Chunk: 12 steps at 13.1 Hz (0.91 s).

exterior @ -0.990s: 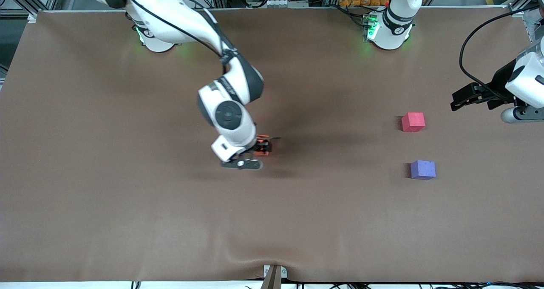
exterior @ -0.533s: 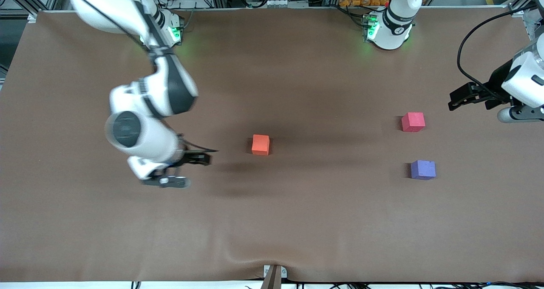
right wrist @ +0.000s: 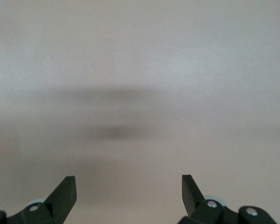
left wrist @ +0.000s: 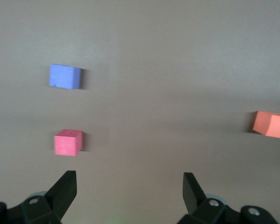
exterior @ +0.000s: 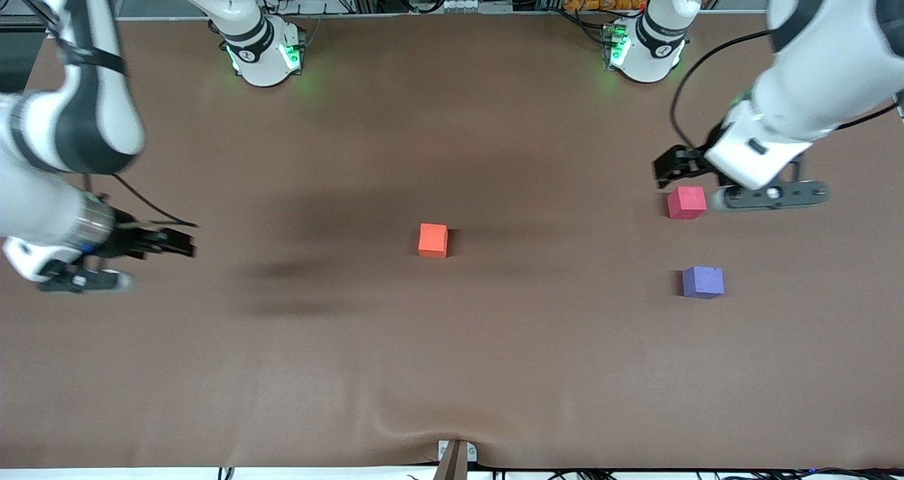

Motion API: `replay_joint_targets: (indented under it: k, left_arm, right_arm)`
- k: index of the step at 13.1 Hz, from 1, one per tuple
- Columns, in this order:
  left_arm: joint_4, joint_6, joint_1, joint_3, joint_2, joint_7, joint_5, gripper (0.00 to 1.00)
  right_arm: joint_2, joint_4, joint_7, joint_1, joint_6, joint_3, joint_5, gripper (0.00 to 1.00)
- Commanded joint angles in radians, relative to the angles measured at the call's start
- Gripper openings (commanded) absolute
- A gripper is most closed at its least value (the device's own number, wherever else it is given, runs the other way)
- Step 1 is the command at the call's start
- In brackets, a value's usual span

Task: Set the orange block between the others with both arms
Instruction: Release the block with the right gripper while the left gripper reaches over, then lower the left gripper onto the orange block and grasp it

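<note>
Brown table cover fills your view. Left gripper fingers apart, empty, over pinkish-red foam cube. Right gripper fingers apart, empty, over bare table cover. Small orange foam cube sits mid-table, well apart from pinkish-red and purple-blue foam cube.

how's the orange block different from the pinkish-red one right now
Colour: the orange block is bright orange, the pinkish-red block a rosy red.
Place: the orange block sits alone mid-table; the pinkish-red block lies toward the left arm's end, with the purple-blue block nearer the front camera than it.
Company: the open left pincer hangs high above the pinkish-red block; no pincer is near the orange block.
Both look like same-sized cubes resting flat.
</note>
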Motion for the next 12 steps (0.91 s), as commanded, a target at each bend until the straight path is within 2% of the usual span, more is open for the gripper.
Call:
replay_joint_targets:
  k: [1,4,6,10,12]
  left_arm:
    - [0.074,0.029,-0.067,0.007,0.073,-0.061,0.000,1.00]
    - [0.076,0.081,-0.141,0.007,0.108,-0.064,-0.002,1.00]
    - [0.080,0.145,-0.179,0.006,0.150,-0.062,-0.006,1.00]
    - [0.160,0.179,-0.276,0.004,0.279,-0.146,-0.012,1.00]
    - [0.177,0.227,-0.325,0.006,0.335,-0.194,-0.012,1.00]
  right_arm:
    - [-0.150,-0.060,-0.028,-0.059,-0.076,0.023,-0.013,1.00]
    - [-0.240,-0.055,-0.017,-0.063,-0.157,0.020,-0.065,1.00]
    - [-0.268,-0.043,-0.015,-0.066,-0.176,0.019,-0.078,1.00]
    - [-0.259,0.063,-0.009,-0.091,-0.243,0.025,-0.078,1.00]
    - [-0.258,0.069,-0.011,-0.086,-0.251,0.026,-0.070,1.00]
